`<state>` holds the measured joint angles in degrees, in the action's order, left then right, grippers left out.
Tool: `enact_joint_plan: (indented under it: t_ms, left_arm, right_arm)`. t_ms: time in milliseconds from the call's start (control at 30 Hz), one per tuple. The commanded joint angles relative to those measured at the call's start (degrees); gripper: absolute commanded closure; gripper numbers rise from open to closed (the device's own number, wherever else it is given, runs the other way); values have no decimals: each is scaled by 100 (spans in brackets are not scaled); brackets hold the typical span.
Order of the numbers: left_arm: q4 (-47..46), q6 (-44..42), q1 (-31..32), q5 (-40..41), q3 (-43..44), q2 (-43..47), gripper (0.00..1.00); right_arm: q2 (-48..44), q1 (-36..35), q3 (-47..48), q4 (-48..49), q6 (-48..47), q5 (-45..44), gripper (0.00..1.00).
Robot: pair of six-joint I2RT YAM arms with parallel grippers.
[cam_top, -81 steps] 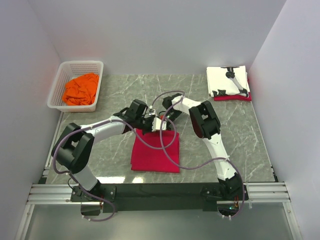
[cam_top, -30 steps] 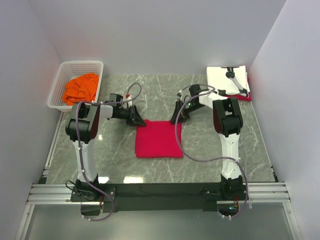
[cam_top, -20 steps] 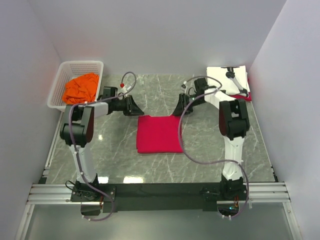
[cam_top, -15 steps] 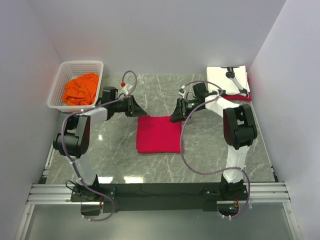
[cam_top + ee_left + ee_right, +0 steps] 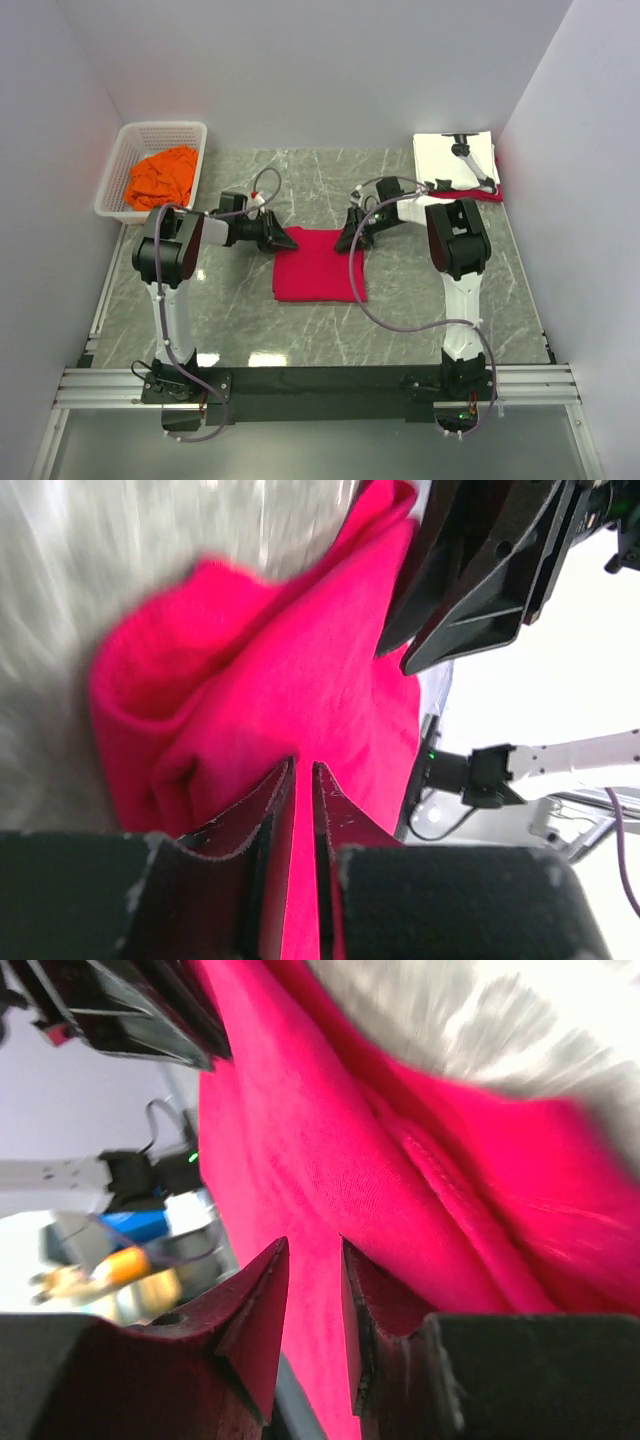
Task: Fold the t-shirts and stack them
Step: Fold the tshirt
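A folded crimson-red t-shirt lies flat mid-table. My left gripper is at its far left corner and my right gripper at its far right corner. In the left wrist view the jaws are nearly closed on bunched red fabric. In the right wrist view the jaws stand part open over the red fabric. The orange t-shirt lies crumpled in the basket. The white printed t-shirt lies folded at the back right.
The white lattice basket stands at the back left corner. Under the white t-shirt lies another folded red garment. White walls close in the left, right and back sides of the marble tabletop.
The red t-shirt was folded down to a smaller rectangle and slid slightly away from the arm bases. Both grippers swung up and back, then came down again onto its far corners.
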<state>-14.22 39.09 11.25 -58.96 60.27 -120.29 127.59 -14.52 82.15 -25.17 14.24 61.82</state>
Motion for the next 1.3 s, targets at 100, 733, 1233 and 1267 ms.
enact_joint_plan:
  t_ms: [100,733,1233,1267]
  left_arm:
    - [676,-728,-105,-176,4,1330,79]
    - [252,-585,80,148,-307,50,82]
    - [-625,10,668,-336,-1421,1729,83]
    - [-904,124,677,-327,-1509,1659,83]
  right_arm:
    - [-1629,-32,-810,108,-344,-31,64]
    - [3,-121,-289,-225,-623,-530,64]
    - [-1598,-902,-1658,329,-579,261,65]
    - [-1484,-920,-1684,198,-676,234,65]
